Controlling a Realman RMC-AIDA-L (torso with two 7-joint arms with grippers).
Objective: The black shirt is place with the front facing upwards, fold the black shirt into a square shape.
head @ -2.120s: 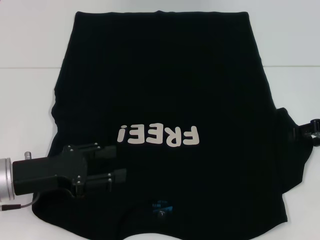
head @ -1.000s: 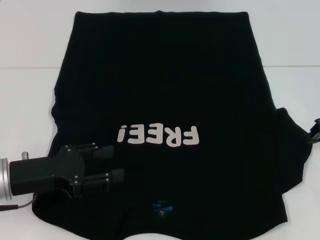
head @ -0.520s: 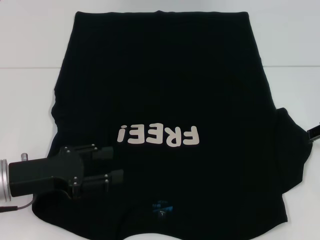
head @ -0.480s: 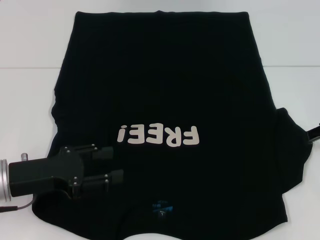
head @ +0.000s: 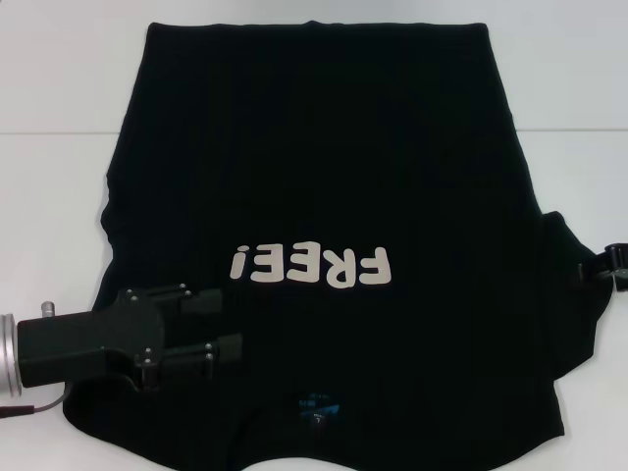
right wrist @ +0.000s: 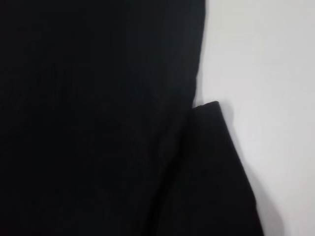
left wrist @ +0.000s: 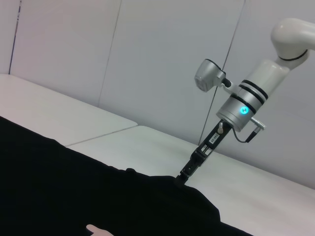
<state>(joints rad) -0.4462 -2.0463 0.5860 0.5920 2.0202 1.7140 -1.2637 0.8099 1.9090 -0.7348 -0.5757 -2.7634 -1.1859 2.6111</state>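
The left gripper [head: 228,324] is held well above the black shirt [head: 324,177], fingers spread, holding nothing. The right gripper [head: 610,263] touches the sleeve edge (its state untellable). The shirt lies flat on the white worktop [head: 59,196], lettering up.

Lettering: "FREE!" in cream block capitals on the front of the black shirt [head: 324,177], upside down in the head view. Blue neck label [head: 319,402] at the collar: its print too small to read.
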